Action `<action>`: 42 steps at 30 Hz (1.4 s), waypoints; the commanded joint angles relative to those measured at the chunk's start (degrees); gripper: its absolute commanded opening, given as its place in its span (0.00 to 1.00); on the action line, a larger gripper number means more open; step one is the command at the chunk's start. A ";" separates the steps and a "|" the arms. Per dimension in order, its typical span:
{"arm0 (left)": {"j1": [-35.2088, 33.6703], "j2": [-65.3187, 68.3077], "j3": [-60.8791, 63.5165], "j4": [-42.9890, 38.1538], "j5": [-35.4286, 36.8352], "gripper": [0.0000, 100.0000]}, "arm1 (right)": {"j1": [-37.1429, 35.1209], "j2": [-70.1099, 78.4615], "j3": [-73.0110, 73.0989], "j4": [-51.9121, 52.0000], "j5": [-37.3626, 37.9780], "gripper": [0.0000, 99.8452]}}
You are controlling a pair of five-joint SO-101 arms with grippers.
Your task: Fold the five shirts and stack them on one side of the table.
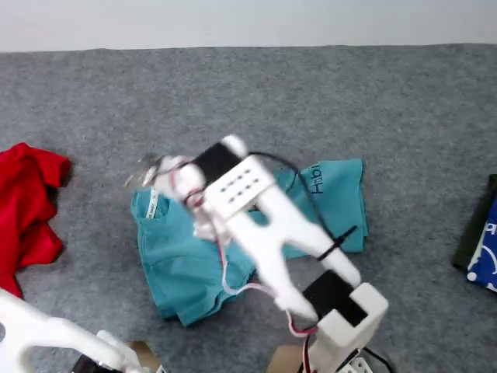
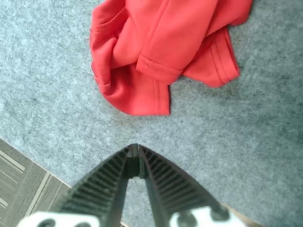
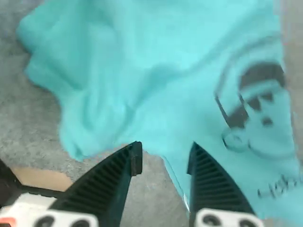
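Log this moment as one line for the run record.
right gripper: open, at teal shirt edge | left gripper: shut, near crumpled red shirt

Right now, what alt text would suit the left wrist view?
A crumpled red shirt lies on the grey table cover. The left gripper, shut and empty, points toward the shirt without touching it.

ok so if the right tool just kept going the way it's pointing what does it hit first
Most likely the teal shirt: its edge lies straight ahead of the right tool, which is open. Depth is hard to judge, but nothing else shows in that line.
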 commanded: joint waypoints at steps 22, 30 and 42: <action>14.51 -1.49 -6.20 7.56 0.18 0.00 | 41.80 13.23 -3.78 -6.02 -16.18 0.25; 14.95 -1.49 -6.11 7.56 0.18 0.00 | 41.63 20.00 -3.78 -6.37 -21.98 0.25; 14.77 -1.49 -6.11 7.56 0.18 0.00 | 42.42 26.07 -3.96 -6.29 -21.80 0.18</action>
